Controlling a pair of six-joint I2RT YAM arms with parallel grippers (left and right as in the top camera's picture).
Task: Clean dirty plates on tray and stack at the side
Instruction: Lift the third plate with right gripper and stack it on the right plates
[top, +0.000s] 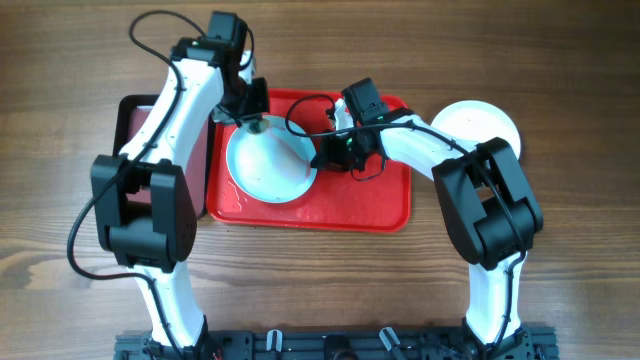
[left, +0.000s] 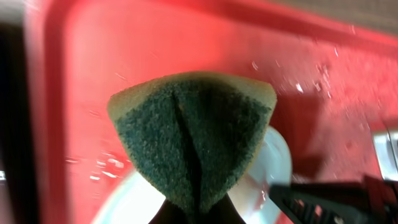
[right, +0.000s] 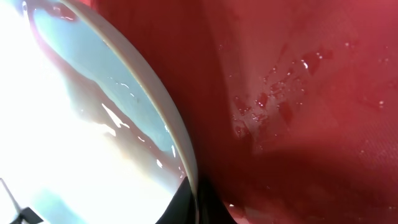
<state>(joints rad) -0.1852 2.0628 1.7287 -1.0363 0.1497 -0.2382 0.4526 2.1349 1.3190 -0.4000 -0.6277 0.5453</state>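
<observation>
Sponge duty is on the left side: the left gripper (top: 252, 118) hangs over the back-left corner of the red tray (top: 375, 205), jaws squeezed hard on a folded green sponge (left: 193, 137). The sponge sits right at the far rim of the plate (top: 265, 165), but I can't tell if it's actually touching. Nearer the tray's middle, the right gripper (top: 325, 155) is pinched shut on that plate's right rim, one finger on each side of the edge.

Containers now. A dark maroon tray (top: 130, 112) lies just off the red tray's left edge, mostly hidden under the left arm. The red tray holds that one plate in its left half, with water droplets all over the bare red surface. A second plate (top: 485, 120) rests on the wooden table (top: 560, 80) just beside the tray's right end.
</observation>
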